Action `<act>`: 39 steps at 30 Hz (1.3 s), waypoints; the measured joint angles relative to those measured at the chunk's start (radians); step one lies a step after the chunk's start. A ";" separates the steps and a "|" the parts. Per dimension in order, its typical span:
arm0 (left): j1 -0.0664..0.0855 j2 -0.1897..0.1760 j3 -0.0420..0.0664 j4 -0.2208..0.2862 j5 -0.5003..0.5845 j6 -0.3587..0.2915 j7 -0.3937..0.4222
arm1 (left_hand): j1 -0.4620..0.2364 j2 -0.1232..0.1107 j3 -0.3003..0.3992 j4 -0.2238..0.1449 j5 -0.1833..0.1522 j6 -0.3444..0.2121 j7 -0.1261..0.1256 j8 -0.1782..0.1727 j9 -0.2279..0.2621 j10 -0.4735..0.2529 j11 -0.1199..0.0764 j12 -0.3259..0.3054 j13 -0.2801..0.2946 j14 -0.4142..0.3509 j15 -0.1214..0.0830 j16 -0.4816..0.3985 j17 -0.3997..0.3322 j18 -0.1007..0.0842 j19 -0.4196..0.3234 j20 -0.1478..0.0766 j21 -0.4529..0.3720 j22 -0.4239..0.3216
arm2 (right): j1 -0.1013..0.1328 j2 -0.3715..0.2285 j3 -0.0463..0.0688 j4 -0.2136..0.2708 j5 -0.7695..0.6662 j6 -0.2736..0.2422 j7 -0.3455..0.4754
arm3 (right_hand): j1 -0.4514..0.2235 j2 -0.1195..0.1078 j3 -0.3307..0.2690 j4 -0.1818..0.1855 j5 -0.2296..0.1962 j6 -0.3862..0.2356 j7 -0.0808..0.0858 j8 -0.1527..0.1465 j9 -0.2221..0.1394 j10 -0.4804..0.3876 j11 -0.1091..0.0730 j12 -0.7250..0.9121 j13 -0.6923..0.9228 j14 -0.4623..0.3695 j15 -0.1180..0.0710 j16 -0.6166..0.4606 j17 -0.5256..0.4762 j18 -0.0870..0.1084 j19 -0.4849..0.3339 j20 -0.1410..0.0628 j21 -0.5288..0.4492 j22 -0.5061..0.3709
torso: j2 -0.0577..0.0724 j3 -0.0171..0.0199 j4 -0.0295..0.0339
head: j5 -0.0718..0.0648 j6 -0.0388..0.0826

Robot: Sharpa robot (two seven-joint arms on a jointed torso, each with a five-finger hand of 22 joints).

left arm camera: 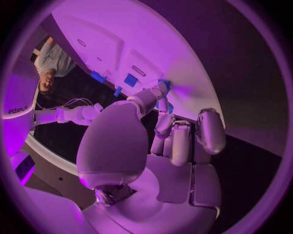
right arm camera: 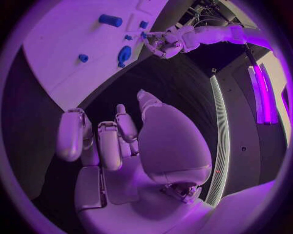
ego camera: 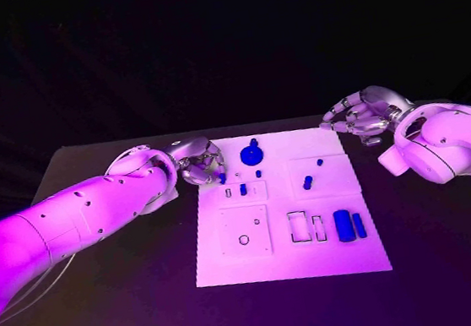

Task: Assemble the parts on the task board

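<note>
- Task board (ego camera: 247, 264) lies flat mid-table, white, with recessed slots facing up so parts can drop in from above
- Parts: a round blue piece (ego camera: 251, 156) sits near the far edge; a small blue peg (ego camera: 308, 182) stands toward the middle; two long blue bars (ego camera: 349, 224) lie side by side near the right edge, just beside a pair of open rectangular slots, probably staged for insertion there
- Left hand (ego camera: 196, 163) is over the far-left corner of the board; in the left wrist view thumb and a fingertip (left arm camera: 160, 90) meet at a small blue part (left arm camera: 165, 84), other fingers curled in. I read this as a pinch on that part, though contact is hard to confirm
- Right hand (ego camera: 361, 115) hangs off the far-right corner, clear of the board; fingers loosely curled, nothing held, I judge it parked out of the way
</note>
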 measured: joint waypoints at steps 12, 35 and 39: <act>-0.003 -0.009 0.000 0.010 -0.006 -0.018 0.012 | 0.000 0.000 0.000 0.000 0.000 0.007 -0.007 0.016 0.019 0.040 -0.007 0.024 0.051 0.006 -0.007 0.000 0.000 0.000 0.004 -0.003 0.011 0.005 | 0.000 0.000 0.000 0.000 0.000 0.000 0.000 | 0.000 0.000 0.000 0.000 0.000 0.000 0.000 0.000 0.000 0.000 0.000 0.000 0.000 0.000 0.000 0.000 0.000 0.000 0.000 0.000 0.000 0.000 | 0.000 -0.0002 0.0003 | 0.001 -0.001; -0.005 -0.026 -0.003 0.025 -0.041 -0.041 0.028 | 0.008 -0.008 0.000 0.000 0.000 0.009 -0.009 0.027 0.032 0.060 -0.012 0.038 0.078 0.006 -0.007 0.000 0.000 0.000 0.004 -0.003 0.012 0.005 | 0.000 -0.001 0.000 0.000 0.000 0.000 0.000 | 0.000 0.000 0.000 0.000 0.000 0.000 0.000 0.011 0.000 0.000 0.000 0.000 0.000 0.000 0.000 0.000 0.000 0.000 0.000 0.000 0.000 0.000 | 0.000 -0.0008 0.0006 | 0.001 -0.003; -0.007 -0.031 -0.004 0.029 -0.042 -0.056 0.039 | 0.008 -0.008 0.000 0.000 0.000 0.011 -0.011 0.037 0.044 0.066 -0.012 0.038 0.080 0.006 -0.007 0.000 0.000 0.000 0.009 -0.008 0.023 0.005 | -0.001 -0.001 0.000 0.000 0.000 0.000 0.000 | 0.000 0.000 0.000 0.000 0.000 0.000 0.000 0.011 0.000 0.000 0.000 0.000 0.000 0.000 0.000 0.000 0.000 0.000 0.000 0.000 0.000 0.000 | 0.000 -0.0008 0.0007 | 0.001 -0.003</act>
